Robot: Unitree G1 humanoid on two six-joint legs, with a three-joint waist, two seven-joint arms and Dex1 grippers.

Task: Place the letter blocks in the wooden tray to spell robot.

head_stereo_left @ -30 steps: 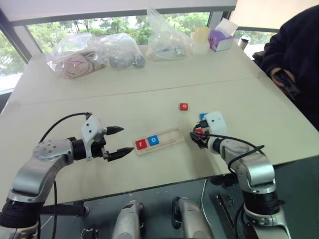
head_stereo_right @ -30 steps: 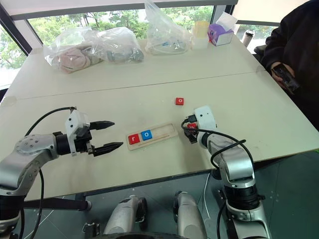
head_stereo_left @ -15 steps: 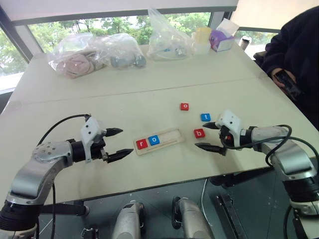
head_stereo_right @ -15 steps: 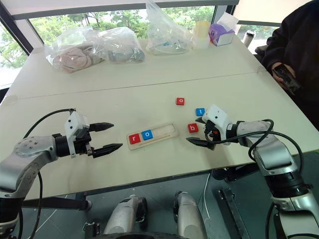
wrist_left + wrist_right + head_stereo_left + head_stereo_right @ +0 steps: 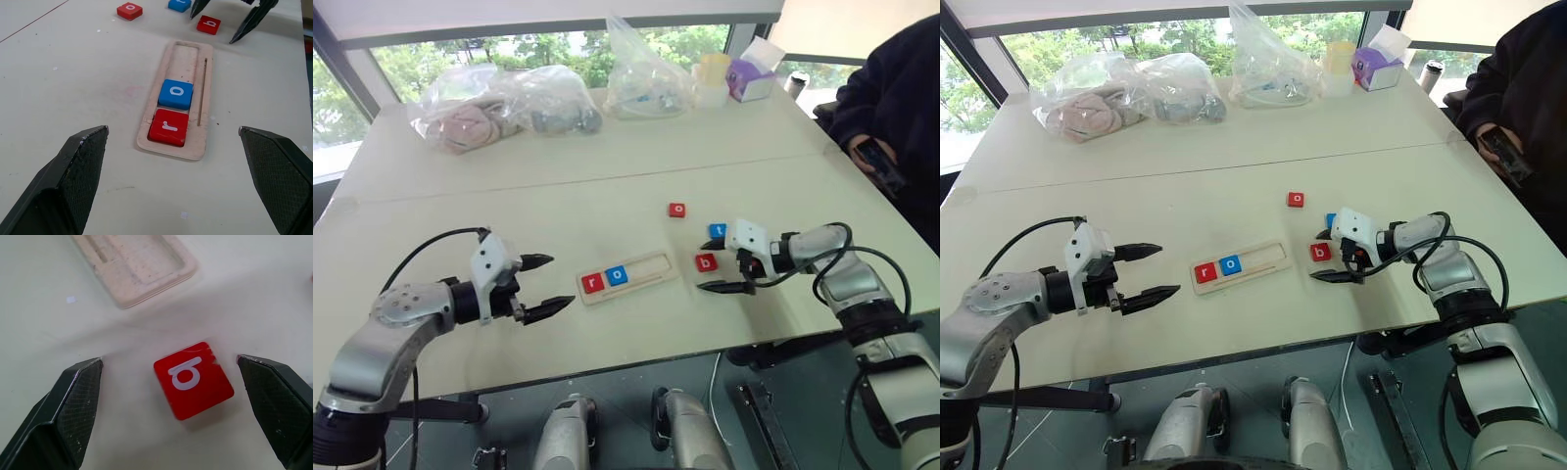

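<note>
The wooden tray (image 5: 651, 268) lies near the table's front edge and holds a red "r" block (image 5: 592, 284) and a blue "o" block (image 5: 616, 276) at its left end. Just right of the tray, a red "b" block (image 5: 706, 262) rests on the table. My right gripper (image 5: 704, 265) is open, with one finger on either side of it and touching nothing. A blue "t" block (image 5: 718, 231) and a red "o" block (image 5: 676, 210) lie farther back. My left gripper (image 5: 559, 281) is open and empty, left of the tray.
Plastic bags (image 5: 499, 106) (image 5: 641, 78), a cup (image 5: 710, 80) and a purple box (image 5: 745, 78) stand along the table's far side. A person in dark clothes (image 5: 901, 108) sits at the right. The table's front edge (image 5: 636, 364) runs close below the tray.
My right arm has swung out to the right, uncovering the red "b" and blue "t" blocks. Its open fingers now point left around the "b". The left gripper has stayed put.
</note>
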